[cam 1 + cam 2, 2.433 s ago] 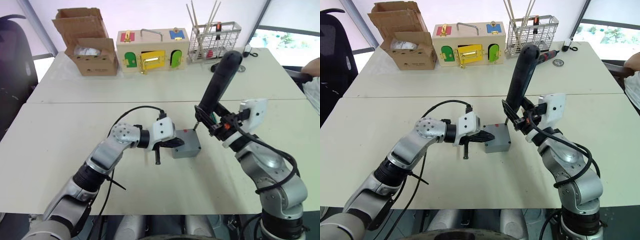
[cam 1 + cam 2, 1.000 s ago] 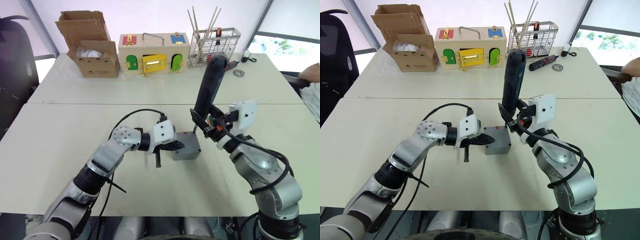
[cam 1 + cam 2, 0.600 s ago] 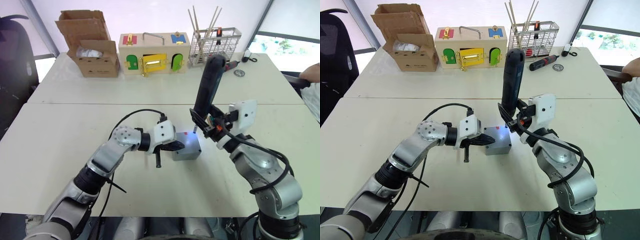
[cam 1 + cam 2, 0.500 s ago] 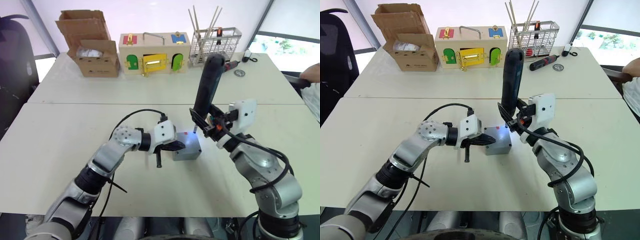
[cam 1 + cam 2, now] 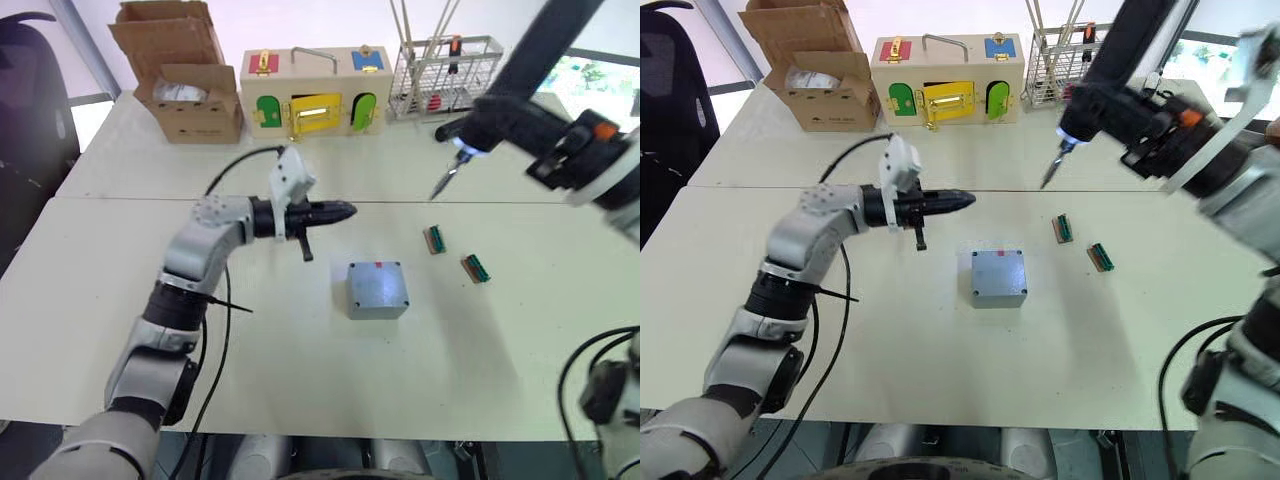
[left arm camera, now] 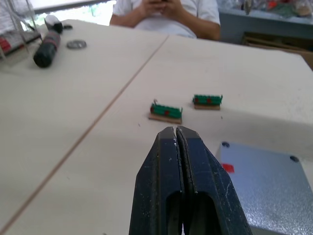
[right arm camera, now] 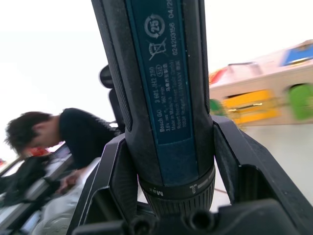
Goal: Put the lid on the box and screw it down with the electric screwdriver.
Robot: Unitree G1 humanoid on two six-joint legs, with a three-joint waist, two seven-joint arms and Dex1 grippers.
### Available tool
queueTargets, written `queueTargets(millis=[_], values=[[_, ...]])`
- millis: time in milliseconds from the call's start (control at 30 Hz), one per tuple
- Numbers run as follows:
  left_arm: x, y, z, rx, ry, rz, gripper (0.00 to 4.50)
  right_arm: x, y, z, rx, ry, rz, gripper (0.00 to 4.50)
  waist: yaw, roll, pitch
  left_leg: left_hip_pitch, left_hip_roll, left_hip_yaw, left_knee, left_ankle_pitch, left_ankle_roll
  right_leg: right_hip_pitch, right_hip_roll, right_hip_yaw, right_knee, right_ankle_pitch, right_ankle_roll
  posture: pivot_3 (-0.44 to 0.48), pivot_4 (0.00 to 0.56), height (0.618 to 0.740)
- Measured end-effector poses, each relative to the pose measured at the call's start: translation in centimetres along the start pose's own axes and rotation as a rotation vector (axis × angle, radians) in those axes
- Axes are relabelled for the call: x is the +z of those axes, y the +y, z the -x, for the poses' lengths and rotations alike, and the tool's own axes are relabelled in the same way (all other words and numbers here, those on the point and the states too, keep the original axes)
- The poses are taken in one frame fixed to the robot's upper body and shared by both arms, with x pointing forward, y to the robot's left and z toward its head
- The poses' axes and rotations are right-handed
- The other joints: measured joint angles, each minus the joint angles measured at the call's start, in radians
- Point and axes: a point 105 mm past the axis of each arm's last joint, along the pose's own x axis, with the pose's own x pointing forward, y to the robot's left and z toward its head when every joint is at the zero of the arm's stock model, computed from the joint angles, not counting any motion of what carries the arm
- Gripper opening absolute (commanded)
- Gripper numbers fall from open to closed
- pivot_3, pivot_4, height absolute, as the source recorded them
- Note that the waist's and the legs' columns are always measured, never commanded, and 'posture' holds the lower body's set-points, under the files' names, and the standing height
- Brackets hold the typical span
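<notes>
The grey box (image 5: 379, 310) stands on the near table with the lid (image 5: 376, 284) lying flat on top of it, a small red mark at its far edge. My left gripper (image 5: 350, 211) is shut and empty, hovering behind and to the left of the box, clear of it; its tips (image 6: 175, 130) point past the lid's corner (image 6: 264, 188). My right gripper (image 7: 168, 161) is shut on the electric screwdriver (image 5: 530, 60), held high to the right of the box. Its tip light is on and its bit (image 5: 440, 187) points down over the table seam.
Two small green terminal blocks (image 5: 433, 239) (image 5: 475, 268) lie right of the box. At the back stand a cardboard box (image 5: 185, 75), a wooden box with coloured doors (image 5: 315, 90) and a wire rack (image 5: 445, 75). A person (image 6: 166, 14) sits beyond the table's right end.
My right arm has lifted the screwdriver up and away from the box's corner. My left gripper has drawn back to the left. The camera has shifted.
</notes>
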Motion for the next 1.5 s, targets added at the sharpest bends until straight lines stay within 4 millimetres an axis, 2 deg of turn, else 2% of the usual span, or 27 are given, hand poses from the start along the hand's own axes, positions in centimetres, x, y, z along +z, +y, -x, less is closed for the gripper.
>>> queueTargets(millis=[100,167,267,367,467,633,800,1067,1133,1333,1433,1500], values=[[-0.2,-1.6,0.7,-0.092,0.043,-0.046,0.0,-1.1,-2.2,2.1,-0.142,0.275,0.009,1.86,0.001,0.001,0.002,0.0,0.001,0.0,0.0,0.0,0.0,0.003,0.001,0.0,-0.006,0.0,0.0,0.0,0.15,0.737],[-1.0,-3.4,0.7,-0.184,0.077,-0.058,0.0,-2.6,-4.4,4.2,-0.279,0.466,-0.01,1.86,-0.001,0.002,0.002,-0.001,0.002,0.0,-0.001,-0.001,0.002,0.004,0.0,0.001,-0.008,0.0,0.0,0.0,0.15,0.737],[-1.7,-5.3,0.2,-0.27,0.101,-0.066,0.0,-4.9,-6.1,6.4,-0.367,0.662,-0.063,1.86,-0.001,0.005,0.005,-0.001,0.002,0.002,0.0,-0.001,0.002,0.002,0.001,0.001,-0.009,0.0,0.0,0.0,0.15,0.737],[-2.0,-6.4,0.0,-0.31,0.111,-0.097,0.0,-6.9,-7.3,8.8,-0.441,0.839,-0.125,1.86,-0.001,0.008,0.007,-0.001,0.002,0.003,-0.001,-0.001,0.003,0.002,0.001,0.001,-0.009,0.0,0.0,0.0,0.15,0.737],[-3.0,-6.9,-0.1,-0.303,0.127,-0.09,0.0,-9.3,-9.1,11.2,-0.533,0.997,-0.184,1.86,-0.003,0.009,0.008,-0.001,0.002,0.004,0.0,-0.001,0.003,0.001,0.001,0.002,-0.008,0.0,0.0,0.0,0.15,0.737],[-3.4,-7.3,-0.5,-0.292,0.138,-0.098,0.0,-12.6,-10.8,12.1,-0.558,1.105,-0.27,1.86,-0.003,0.013,0.01,-0.002,0.002,0.005,0.0,-0.001,0.002,-0.001,0.001,0.003,-0.007,0.0,0.0,0.0,0.15,0.737],[-3.7,-7.3,-0.1,-0.266,0.161,-0.114,0.0,-13.5,-12.7,12.7,-0.599,1.087,-0.309,1.86,0.001,0.014,0.01,-0.002,0.002,0.005,0.0,-0.001,0.002,-0.001,0.001,0.003,-0.006,0.0,0.0,0.0,0.15,0.737],[-3.7,-7.3,-0.1,-0.254,0.162,-0.119,0.0,-15.2,-13.9,12.8,-0.611,1.119,-0.311,1.86,0.0,0.014,0.01,-0.002,0.001,0.005,0.001,-0.001,0.002,-0.002,0.001,0.003,-0.005,0.0,0.0,0.0,0.15,0.737],[-3.7,-7.3,-0.1,-0.251,0.162,-0.12,0.0,-15.1,-14.0,12.9,-0.612,1.122,-0.3,2.9,0.0,0.014,0.01,-0.002,0.002,0.005,0.001,-0.001,0.002,-0.002,0.001,0.003,-0.005,0.0,0.0,0.0,0.15,0.737],[-3.8,-7.0,0.1,-0.238,0.174,-0.117,0.0,-14.5,-14.3,12.0,-0.596,1.072,-0.268,4.48,0.001,0.014,0.01,-0.002,0.001,0.005,0.002,-0.001,0.001,-0.002,0.001,0.003,-0.004,0.0,0.0,0.0,0.15,0.737],[-4.0,-6.6,0.2,-0.212,0.18,-0.114,0.0,-14.4,-14.1,11.7,-0.574,1.043,-0.272,4.48,0.003,0.014,0.01,-0.002,0.001,0.005,0.002,-0.001,0.001,-0.002,0.001,0.002,-0.003,0.0,0.0,0.0,0.15,0.737],[-4.3,-5.6,0.6,-0.154,0.189,-0.103,0.0,-13.5,-13.6,10.9,-0.534,0.991,-0.262,4.48,0.001,0.014,0.01,-0.002,0.001,0.005,0.002,-0.001,0.001,-0.002,0.001,0.003,-0.003,0.0,0.0,0.0,0.15,0.737]])
